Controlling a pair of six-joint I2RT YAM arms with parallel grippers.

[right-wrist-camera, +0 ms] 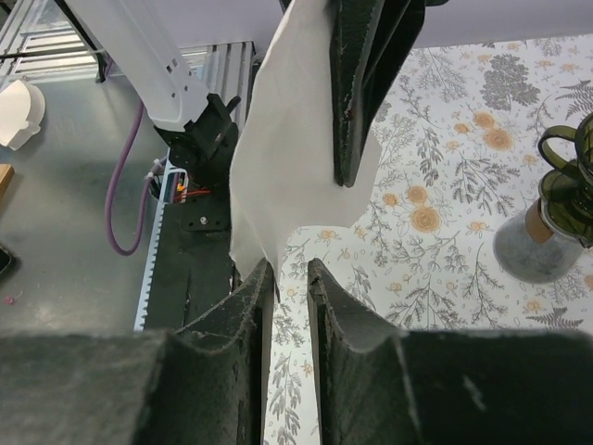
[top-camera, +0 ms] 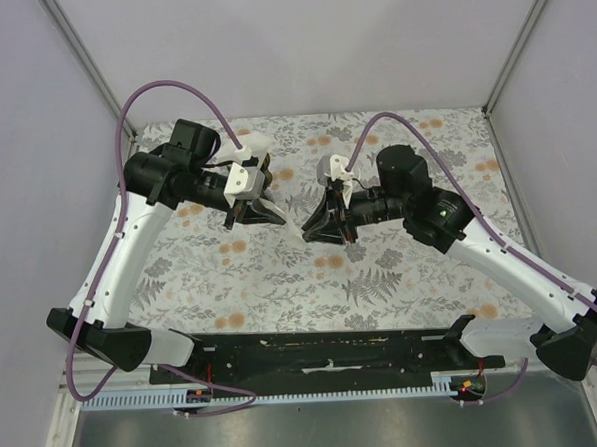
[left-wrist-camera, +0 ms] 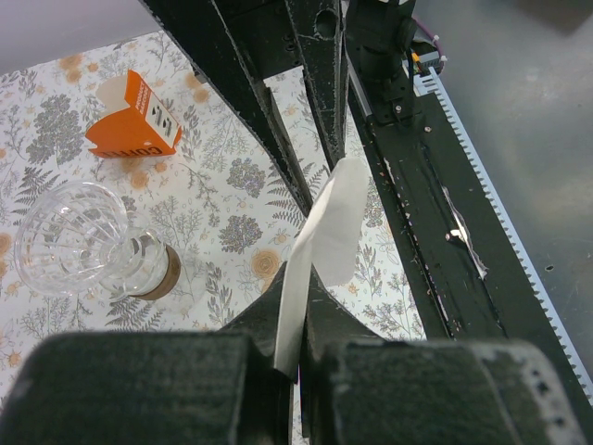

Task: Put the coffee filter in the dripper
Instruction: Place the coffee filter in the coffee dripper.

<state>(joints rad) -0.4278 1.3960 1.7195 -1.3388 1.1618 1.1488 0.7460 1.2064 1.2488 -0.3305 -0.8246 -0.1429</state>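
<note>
The white paper coffee filter (left-wrist-camera: 329, 227) hangs in the air between my two grippers, above the floral tablecloth. My left gripper (left-wrist-camera: 301, 278) is shut on one edge of it. In the right wrist view the filter (right-wrist-camera: 287, 158) droops from the left gripper's fingers (right-wrist-camera: 350, 102), and its lower corner touches the tip of one finger of my right gripper (right-wrist-camera: 289, 269), whose jaws stand slightly apart with tablecloth showing between them. The glass dripper (left-wrist-camera: 74, 243) with a wooden collar lies on its side on the cloth, apart from both grippers; it shows in the left wrist view.
An orange filter box (left-wrist-camera: 134, 130) lies on the cloth beyond the dripper. The black base rail (top-camera: 325, 347) runs along the near edge of the table. Both grippers (top-camera: 268, 217) (top-camera: 314, 231) meet over the middle of the cloth.
</note>
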